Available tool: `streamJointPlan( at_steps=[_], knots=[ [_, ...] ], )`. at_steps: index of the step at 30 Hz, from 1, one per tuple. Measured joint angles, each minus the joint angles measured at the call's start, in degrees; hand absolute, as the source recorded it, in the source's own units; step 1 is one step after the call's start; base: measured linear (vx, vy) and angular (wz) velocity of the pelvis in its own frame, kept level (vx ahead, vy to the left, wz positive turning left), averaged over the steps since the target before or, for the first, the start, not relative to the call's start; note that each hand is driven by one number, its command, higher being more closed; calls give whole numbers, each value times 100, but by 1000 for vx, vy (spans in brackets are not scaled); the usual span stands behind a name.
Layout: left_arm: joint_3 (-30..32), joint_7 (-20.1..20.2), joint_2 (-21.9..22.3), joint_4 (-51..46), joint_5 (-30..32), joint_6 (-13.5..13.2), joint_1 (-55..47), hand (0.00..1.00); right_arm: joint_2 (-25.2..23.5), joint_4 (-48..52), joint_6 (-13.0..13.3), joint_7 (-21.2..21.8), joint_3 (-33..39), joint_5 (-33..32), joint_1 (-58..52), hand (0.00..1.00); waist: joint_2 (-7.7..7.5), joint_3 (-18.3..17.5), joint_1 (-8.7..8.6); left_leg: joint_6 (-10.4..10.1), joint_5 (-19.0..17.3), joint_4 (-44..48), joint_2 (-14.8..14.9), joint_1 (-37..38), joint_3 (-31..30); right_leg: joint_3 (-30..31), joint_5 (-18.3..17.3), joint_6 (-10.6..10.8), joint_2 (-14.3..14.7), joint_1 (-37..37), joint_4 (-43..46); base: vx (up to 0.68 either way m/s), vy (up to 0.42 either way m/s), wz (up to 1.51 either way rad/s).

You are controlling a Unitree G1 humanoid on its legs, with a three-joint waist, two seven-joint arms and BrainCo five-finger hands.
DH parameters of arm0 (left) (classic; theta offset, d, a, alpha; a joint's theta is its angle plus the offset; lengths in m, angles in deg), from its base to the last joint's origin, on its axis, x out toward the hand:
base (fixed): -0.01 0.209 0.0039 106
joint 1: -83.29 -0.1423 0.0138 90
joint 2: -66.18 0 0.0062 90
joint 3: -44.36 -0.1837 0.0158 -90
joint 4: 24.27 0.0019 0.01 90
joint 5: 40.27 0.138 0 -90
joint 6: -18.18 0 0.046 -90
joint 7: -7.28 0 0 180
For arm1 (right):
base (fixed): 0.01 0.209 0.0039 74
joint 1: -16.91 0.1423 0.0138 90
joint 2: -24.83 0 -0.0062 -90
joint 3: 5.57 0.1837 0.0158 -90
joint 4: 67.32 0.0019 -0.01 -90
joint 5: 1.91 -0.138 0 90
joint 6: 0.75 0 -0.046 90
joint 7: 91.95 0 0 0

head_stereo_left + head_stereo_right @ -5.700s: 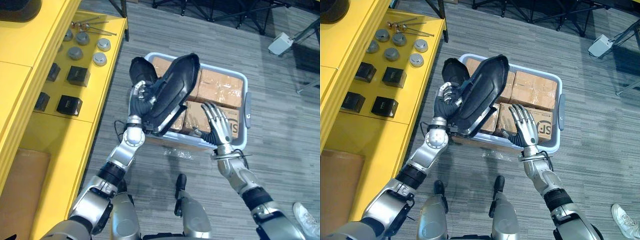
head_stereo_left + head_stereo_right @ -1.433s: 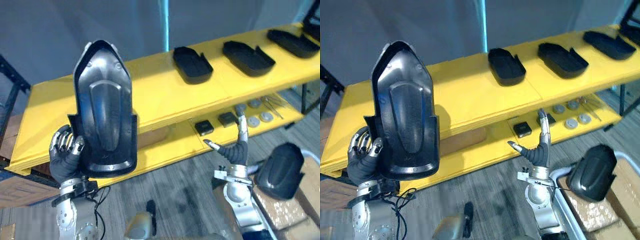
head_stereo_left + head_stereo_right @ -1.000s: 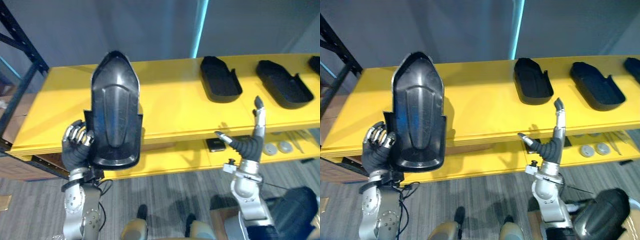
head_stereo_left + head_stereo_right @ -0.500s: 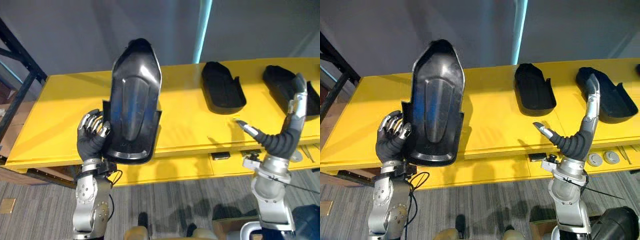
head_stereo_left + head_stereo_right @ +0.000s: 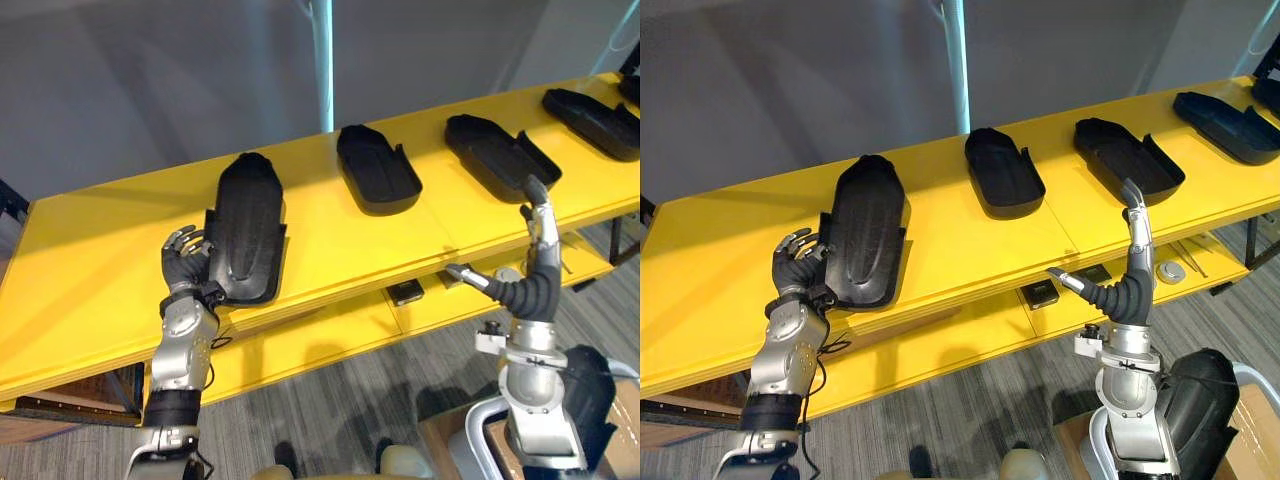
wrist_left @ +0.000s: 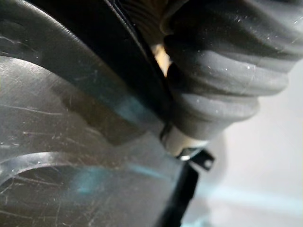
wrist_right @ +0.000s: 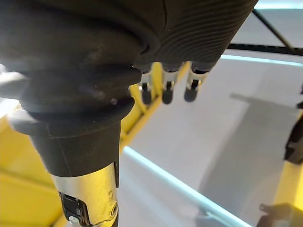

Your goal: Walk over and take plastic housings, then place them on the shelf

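Black plastic housing (image 5: 246, 235) lay on the yellow shelf (image 5: 90, 270), left of four other housings (image 5: 378, 168), with the left hand (image 5: 183, 264) curled on its left edge. The placing step looked nearly finished; the next move called for loosening those fingers and drawing the arm away without dragging the part. The right hand (image 5: 535, 262) hovered before the shelf edge, fingers straight, holding nothing. The left thumb was hidden behind the housing

— What did the hands look like?
— The left hand (image 5: 183, 266) and right hand (image 5: 526, 288) had silver fingers (image 5: 541, 222), dark-tipped; behind the fingers, dark ribbed covers (image 7: 75, 66), then silver-grey arms (image 5: 178, 352).
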Motion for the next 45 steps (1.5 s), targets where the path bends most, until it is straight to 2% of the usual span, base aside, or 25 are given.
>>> streamJointPlan(
  at_steps=[3,7,10,11,14,17,22,25,27,31,32,34,36,38,42,45],
  knots=[
    [36,-265,-5,436,-209,69,228,100,68,-122,0,196,-38,-76,91,0,78,-49,-74,5,9,1,-2,-5,107,79,-35,0,1,-106,39,-43,-6,-14],
    [38,-508,-47,1002,-321,127,592,100,161,-136,0,335,-179,-237,163,0,79,-48,-152,9,23,35,-16,-160,163,164,-110,4,-19,-387,245,-49,-21,-8],
    [-107,-660,-232,1264,-607,272,761,100,190,-136,-6,359,-224,-238,215,0,67,0,-162,9,23,68,-14,-222,238,251,-112,-2,-13,-504,353,0,-15,-11],
    [-115,-661,-277,1265,-657,317,770,0,209,-135,-6,353,-213,-241,246,0,75,37,-169,9,23,72,-17,-214,262,283,-113,-3,-13,-524,385,12,-14,-11],
    [-158,-568,-361,1266,-706,504,932,0,236,-135,-8,359,-222,-242,362,0,103,218,-178,10,23,88,-17,-211,257,282,-113,-3,-14,-519,401,3,-4,-2],
    [-195,-500,-439,1266,-697,708,959,0,236,-134,-8,351,-225,-242,375,0,117,234,-173,10,22,88,-16,-203,247,268,-113,-3,-14,-494,389,0,0,0],
    [-353,-461,-448,1326,-685,709,989,0,237,-127,-31,313,-304,-240,393,0,113,237,-147,13,20,93,-24,-201,215,227,-112,-1,-31,-459,360,-2,-6,4],
    [-388,-686,-448,1431,-484,722,1065,0,238,-127,-38,296,-486,-238,393,0,112,238,-163,16,16,98,-16,-197,170,167,-108,5,-31,-399,301,-6,-10,6],
    [-374,-985,-501,1492,122,827,1097,0,239,-127,-37,193,-508,-239,392,0,99,253,-160,21,11,97,-10,-201,161,158,-108,5,-27,-394,286,2,-6,3],
    [-325,-1238,-803,1495,953,969,1207,0,248,-128,-26,100,-508,-242,356,0,96,316,-159,17,3,92,3,-202,177,167,-107,5,-11,-394,264,0,0,0],
    [-310,-1302,-958,1493,1356,997,1329,0,256,-128,-6,77,-508,-257,353,0,107,344,-159,17,2,91,4,-201,179,168,-105,4,-9,-391,262,34,-14,0],
    [-298,-1340,-1212,1445,1780,998,1548,0,261,-129,24,73,-551,-357,344,0,124,365,-154,16,2,90,7,-202,181,169,-104,4,-6,-386,251,0,0,0],
    [-305,-1365,-1482,991,2537,958,1704,0,260,-136,138,69,-688,-463,258,0,125,365,-160,17,2,85,12,-196,184,157,-88,15,16,-339,232,42,-17,3],
    [-329,-1400,-1661,519,2940,946,1831,0,264,-165,211,68,-761,-463,185,0,125,365,-153,17,2,76,8,-153,181,146,-82,17,13,-278,208,54,-12,2],
    [-419,-1753,-2207,-231,3877,928,2277,0,289,-199,259,24,-973,-479,113,0,137,357,-163,46,-23,66,-7,-47,209,142,-70,38,15,-143,116,10,-2,0],
    [-508,-2007,-2452,-362,3970,822,2542,0,352,-234,259,-51,-1085,-487,69,0,151,346,-167,56,-34,59,-12,2,214,134,-57,59,20,-77,53,0,0,0]
  ],
)
